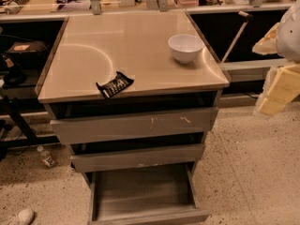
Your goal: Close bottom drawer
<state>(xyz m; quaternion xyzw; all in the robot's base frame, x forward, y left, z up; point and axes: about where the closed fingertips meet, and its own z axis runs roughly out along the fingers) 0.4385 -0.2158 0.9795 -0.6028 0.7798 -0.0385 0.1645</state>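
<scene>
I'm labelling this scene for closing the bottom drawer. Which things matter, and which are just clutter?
Job: bottom drawer, pulled out; gripper, at the right edge, apart from it.
Lying about: white bowl, dark packet, bottle on the floor.

Bowl (185, 47), packet (115, 85) on cabinet (131, 41); bottom drawer (140, 196) out at its base; gripper (280, 90) right of cabinet

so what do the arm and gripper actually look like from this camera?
Only a slice shows at the right edge of the view. The arm is a smooth, rounded white-grey shell. Below it the gripper is pale cream-yellow, made of blocky flat-sided pieces. No cables or markings are visible. It sits right of the cabinet, apart from the open bottom drawer.
</scene>
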